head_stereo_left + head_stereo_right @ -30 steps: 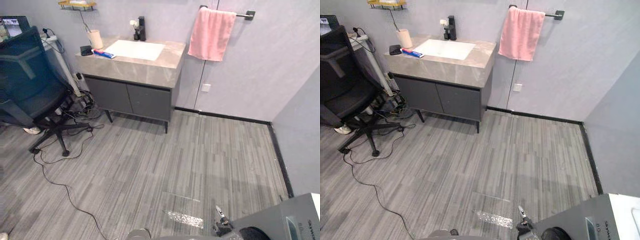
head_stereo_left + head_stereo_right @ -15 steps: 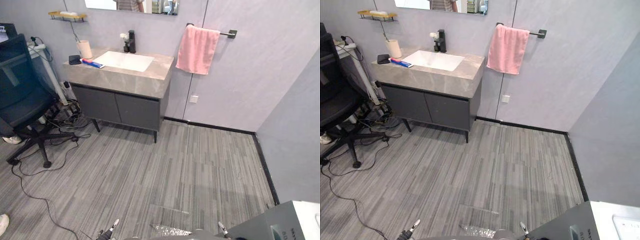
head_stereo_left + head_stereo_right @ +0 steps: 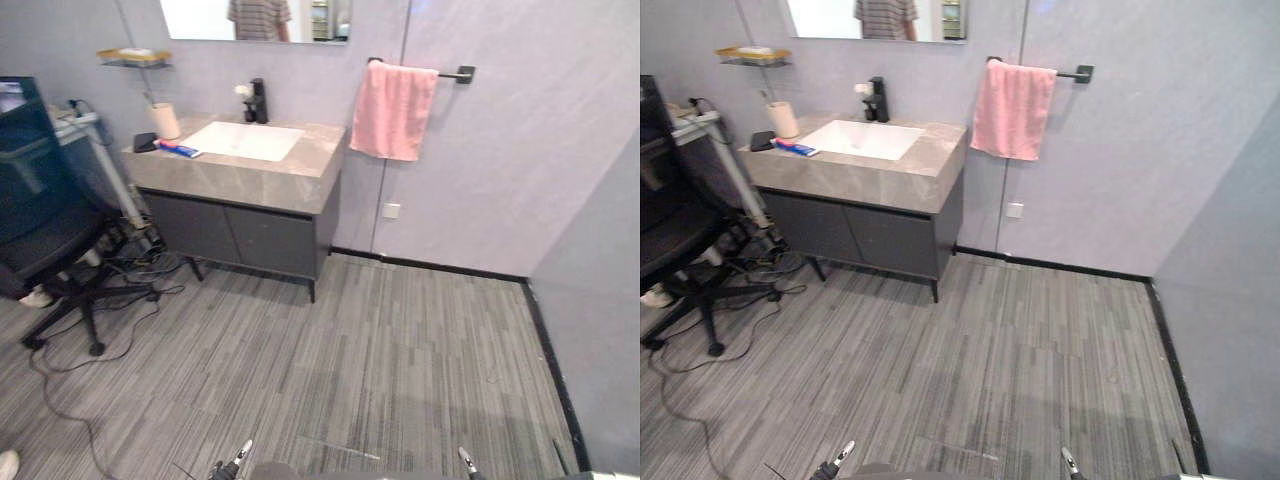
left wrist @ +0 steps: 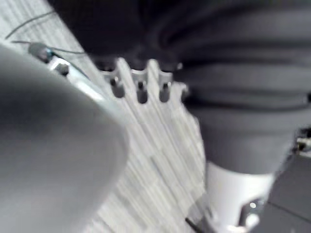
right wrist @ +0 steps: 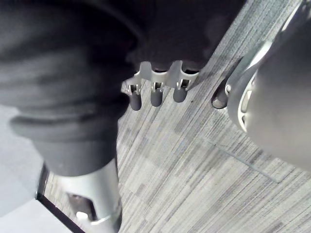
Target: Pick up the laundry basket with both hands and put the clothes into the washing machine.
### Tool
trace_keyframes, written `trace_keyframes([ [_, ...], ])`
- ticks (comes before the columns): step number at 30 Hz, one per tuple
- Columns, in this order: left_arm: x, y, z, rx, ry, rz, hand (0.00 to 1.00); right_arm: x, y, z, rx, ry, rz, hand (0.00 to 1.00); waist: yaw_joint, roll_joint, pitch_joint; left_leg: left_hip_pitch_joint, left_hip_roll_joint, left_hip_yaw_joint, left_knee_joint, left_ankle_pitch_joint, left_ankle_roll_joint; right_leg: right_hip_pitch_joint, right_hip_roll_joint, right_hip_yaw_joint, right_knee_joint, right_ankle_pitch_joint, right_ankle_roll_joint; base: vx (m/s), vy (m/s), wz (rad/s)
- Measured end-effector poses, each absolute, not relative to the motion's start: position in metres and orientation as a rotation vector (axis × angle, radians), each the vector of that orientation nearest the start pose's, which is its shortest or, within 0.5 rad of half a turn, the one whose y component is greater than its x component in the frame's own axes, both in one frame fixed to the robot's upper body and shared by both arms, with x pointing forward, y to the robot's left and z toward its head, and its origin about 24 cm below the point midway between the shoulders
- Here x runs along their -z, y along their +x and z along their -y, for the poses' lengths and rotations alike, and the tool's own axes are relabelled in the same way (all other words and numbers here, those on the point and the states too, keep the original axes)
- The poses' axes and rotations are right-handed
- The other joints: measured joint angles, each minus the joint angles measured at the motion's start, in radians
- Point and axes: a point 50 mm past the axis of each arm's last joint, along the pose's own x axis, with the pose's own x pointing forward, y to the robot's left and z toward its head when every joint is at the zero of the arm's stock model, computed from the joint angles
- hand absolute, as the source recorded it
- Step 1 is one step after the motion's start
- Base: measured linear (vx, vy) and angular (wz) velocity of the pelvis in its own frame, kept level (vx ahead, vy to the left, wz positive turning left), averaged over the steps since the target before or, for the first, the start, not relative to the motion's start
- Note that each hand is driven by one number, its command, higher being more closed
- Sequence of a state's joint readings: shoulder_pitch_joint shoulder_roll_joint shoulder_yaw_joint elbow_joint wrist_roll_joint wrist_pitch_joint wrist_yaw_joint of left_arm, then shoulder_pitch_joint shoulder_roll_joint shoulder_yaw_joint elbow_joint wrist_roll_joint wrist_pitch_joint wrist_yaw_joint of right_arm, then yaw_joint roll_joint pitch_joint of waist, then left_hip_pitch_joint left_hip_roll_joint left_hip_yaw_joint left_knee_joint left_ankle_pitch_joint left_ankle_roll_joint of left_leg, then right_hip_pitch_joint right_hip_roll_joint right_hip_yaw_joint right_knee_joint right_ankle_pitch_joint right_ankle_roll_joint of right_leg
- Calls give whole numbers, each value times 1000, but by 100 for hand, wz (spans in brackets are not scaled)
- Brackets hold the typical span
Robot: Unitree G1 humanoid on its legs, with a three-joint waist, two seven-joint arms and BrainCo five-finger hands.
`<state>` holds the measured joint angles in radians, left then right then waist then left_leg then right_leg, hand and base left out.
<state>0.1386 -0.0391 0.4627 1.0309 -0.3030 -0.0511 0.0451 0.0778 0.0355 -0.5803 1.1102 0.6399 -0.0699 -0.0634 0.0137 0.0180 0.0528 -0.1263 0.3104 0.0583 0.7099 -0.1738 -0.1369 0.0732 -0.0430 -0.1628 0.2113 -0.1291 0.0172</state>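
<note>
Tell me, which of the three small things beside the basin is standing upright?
The beige cup, the one nearest the wall. The toothpaste tube and the dark flat thing both lie low on the countertop.

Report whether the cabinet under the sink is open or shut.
Shut: the cabinet doors sit flush, with a thin seam between them.

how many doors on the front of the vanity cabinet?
2. The left door is nearer the office chair; the right door is nearer the pink towel. Both show whole; none seems hidden.
</note>
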Motion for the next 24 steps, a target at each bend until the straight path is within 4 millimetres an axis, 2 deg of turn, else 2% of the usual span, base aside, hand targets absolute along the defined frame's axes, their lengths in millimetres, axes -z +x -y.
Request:
trace_keyframes([
  [1,166,62,-198,-683,-491,-1044,0,168,66,203,979,839,-926,0,-3,-1,3,30,-21,35,-138,-46,1,-1,-18,22,-13,10,15,75,141,-38],
  [2,167,61,-197,-684,-494,-1048,0,168,67,204,985,844,-922,0,-1,0,4,55,-40,39,-237,-38,5,-3,-28,30,-14,13,23,65,323,-53],
  [3,170,56,-187,-683,-519,-1077,0,168,67,209,992,837,-912,0,1,23,4,106,-60,60,-402,15,-11,-18,-30,60,-18,6,65,6,273,-44],
  [4,170,54,-191,-694,-516,-1081,0,167,67,210,988,834,-917,0,2,26,8,125,-75,77,-421,16,-4,-17,-46,72,-18,6,71,12,359,-51],
  [6,169,51,-202,-702,-484,-1084,0,169,65,200,969,846,-940,0,-1,-16,-2,153,-138,117,-493,34,23,-18,-101,110,-47,32,92,25,239,-38],
  [10,169,52,-205,-659,-439,-1103,0,172,50,198,1011,874,-966,0,-14,-32,-16,194,-207,138,-612,76,47,-24,-154,120,-98,51,112,18,123,-8],
  [12,169,52,-206,-653,-435,-1104,0,174,43,198,1042,895,-979,0,-24,-36,-22,212,-223,140,-661,101,46,-22,-158,118,-114,56,119,79,44,1],
  [15,169,53,-207,-640,-420,-1106,0,175,35,199,1071,913,-1000,0,-26,-36,-26,228,-220,136,-685,114,42,-18,-149,111,-126,59,124,134,-18,1],
  [17,169,57,-202,-606,-408,-1109,0,176,32,202,1083,913,-1007,0,-27,-27,-27,232,-217,135,-697,116,42,-16,-144,108,-134,59,124,89,-36,0],
  [21,169,62,-200,-572,-382,-1110,0,175,35,204,1076,908,-1004,0,-28,-26,-27,238,-218,135,-708,116,42,-5,-143,106,-146,60,123,72,-15,0],
  [24,169,61,-203,-555,-351,-1126,0,175,46,202,1026,889,-1008,0,-28,-39,-26,238,-220,135,-711,116,42,-6,-144,105,-148,59,123,0,0,0],
])
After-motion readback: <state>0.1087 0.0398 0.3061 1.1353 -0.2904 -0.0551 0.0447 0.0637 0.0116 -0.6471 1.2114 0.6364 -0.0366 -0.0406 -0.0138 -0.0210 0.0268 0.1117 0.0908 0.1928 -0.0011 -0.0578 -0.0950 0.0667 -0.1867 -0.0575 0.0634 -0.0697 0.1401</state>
